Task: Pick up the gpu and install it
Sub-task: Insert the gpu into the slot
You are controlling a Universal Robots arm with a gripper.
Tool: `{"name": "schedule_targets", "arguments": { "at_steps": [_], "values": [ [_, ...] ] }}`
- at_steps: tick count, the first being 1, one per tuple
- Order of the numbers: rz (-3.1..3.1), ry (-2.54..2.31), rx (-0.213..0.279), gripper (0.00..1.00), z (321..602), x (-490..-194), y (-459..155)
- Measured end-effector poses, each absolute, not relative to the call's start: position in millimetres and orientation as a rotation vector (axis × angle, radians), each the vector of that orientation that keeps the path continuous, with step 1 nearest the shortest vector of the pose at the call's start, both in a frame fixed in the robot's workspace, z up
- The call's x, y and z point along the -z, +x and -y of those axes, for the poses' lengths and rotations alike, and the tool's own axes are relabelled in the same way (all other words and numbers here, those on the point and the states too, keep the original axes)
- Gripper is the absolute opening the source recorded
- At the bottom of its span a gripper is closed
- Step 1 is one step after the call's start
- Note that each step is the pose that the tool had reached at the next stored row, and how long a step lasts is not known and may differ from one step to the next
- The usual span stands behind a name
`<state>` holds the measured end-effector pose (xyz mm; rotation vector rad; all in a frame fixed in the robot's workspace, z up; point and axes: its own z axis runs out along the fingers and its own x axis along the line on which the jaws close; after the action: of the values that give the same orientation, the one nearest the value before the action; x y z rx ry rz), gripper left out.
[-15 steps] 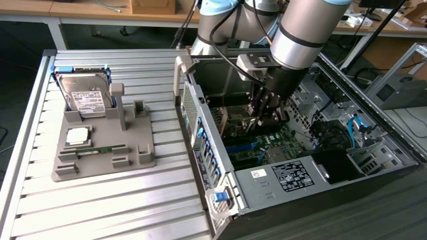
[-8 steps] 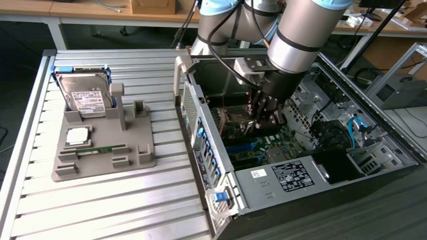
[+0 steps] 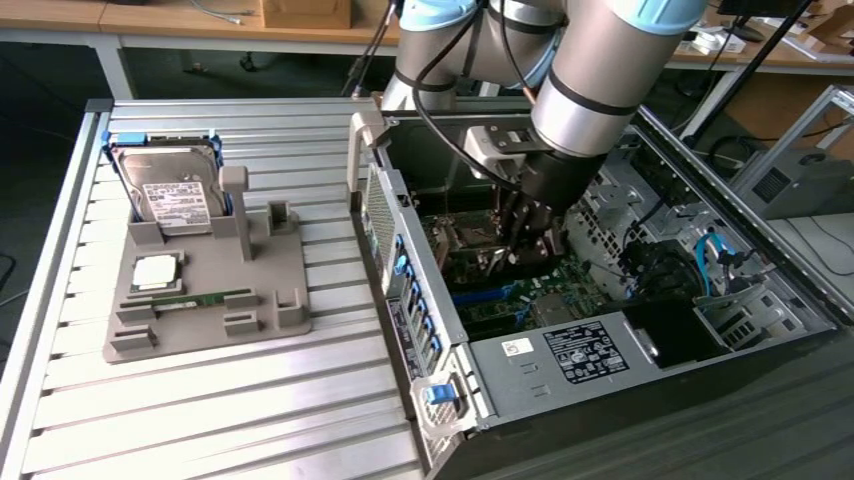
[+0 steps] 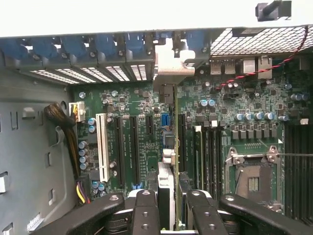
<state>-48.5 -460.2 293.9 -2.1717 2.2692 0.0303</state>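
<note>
Gripper (image 3: 530,243) sits low inside the open computer case (image 3: 534,370), and I read its fingers (image 4: 146,215) as clamped on the gpu (image 4: 166,191), held edge-on above the motherboard (image 4: 146,127) among the expansion slots. On the exterior view's left, I see the grey holder (image 3: 200,320) carrying the hard drive (image 3: 171,190) and memory stick (image 3: 200,300).

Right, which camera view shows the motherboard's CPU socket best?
The wrist view: the CPU socket faces the camera squarely, unobstructed, its empty metal frame plain. The exterior view shows it at a slant inside the computer case, close beside the gripper.
</note>
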Motion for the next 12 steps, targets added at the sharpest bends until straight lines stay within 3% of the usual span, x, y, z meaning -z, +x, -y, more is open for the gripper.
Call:
{"name": "schedule_targets", "arguments": {
  "at_steps": [12],
  "values": [
    [-2.270,-2.172,-0.030,0.27,462.7,-286.0,-52.9]
  ]
}}
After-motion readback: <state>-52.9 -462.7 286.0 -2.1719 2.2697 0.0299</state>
